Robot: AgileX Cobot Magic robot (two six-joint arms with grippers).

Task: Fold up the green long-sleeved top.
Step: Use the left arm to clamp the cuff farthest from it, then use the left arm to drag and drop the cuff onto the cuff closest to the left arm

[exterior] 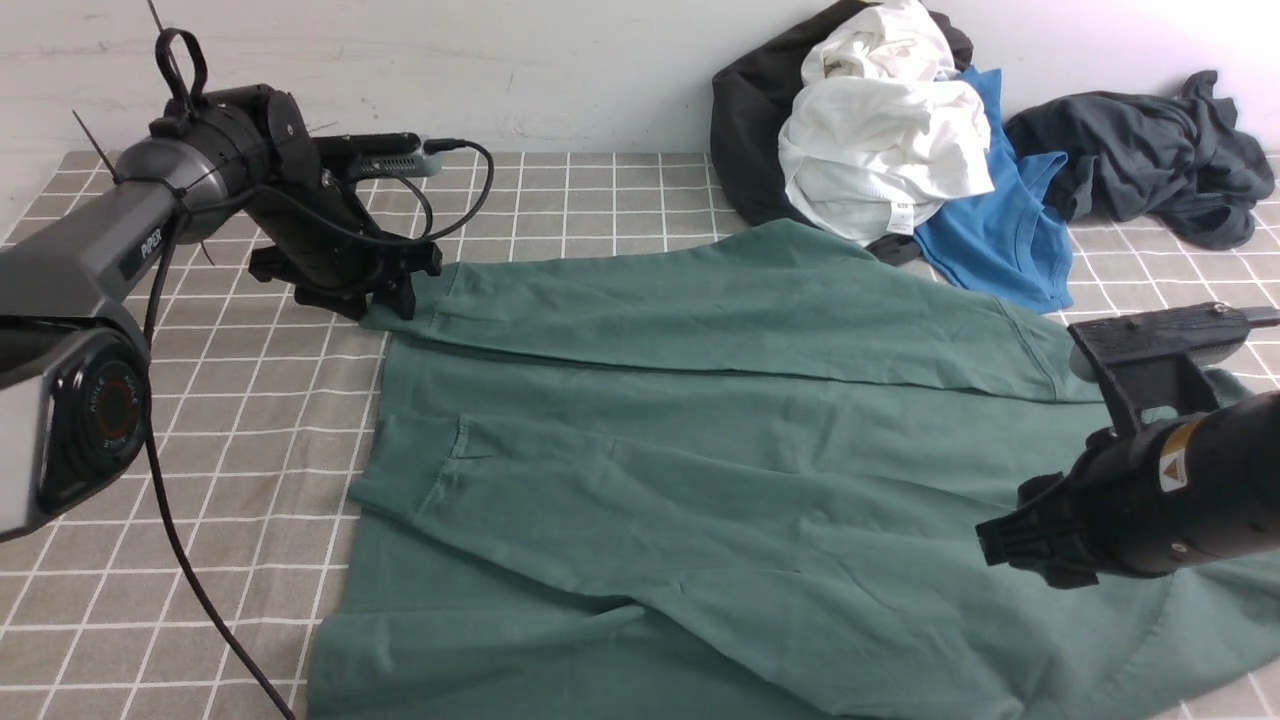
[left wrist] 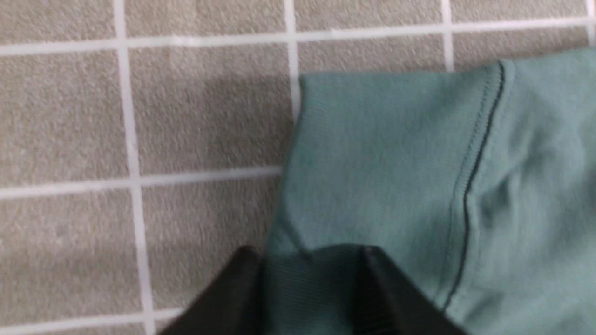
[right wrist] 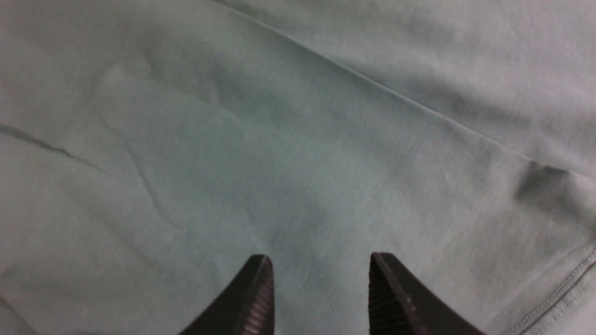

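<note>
The green top point(exterior: 700, 450) lies spread over most of the checked worktop point(exterior: 250, 400), both sleeves laid across its body. Being so wide and limp, it may drag or wrinkle as a whole if one corner is pulled, spoiling the folds already there. Its far shoulder touches the pile of clothes point(exterior: 900, 150), so a lift on that side could catch the blue shirt point(exterior: 1010, 230).

The right gripper point(right wrist: 321, 288) hovers over plain cloth with its fingers apart, holding nothing. A pinch there might take several layers.

The left gripper point(left wrist: 309, 288) stands at the far sleeve's cuff point(left wrist: 382, 153), fingers apart with the cuff's edge between them. With so little cloth in reach, it could slip out.

The top's near hem and right side run out of view, the right arm covers part of it, and I cannot tell whether the left fingers touch the cuff.
</note>
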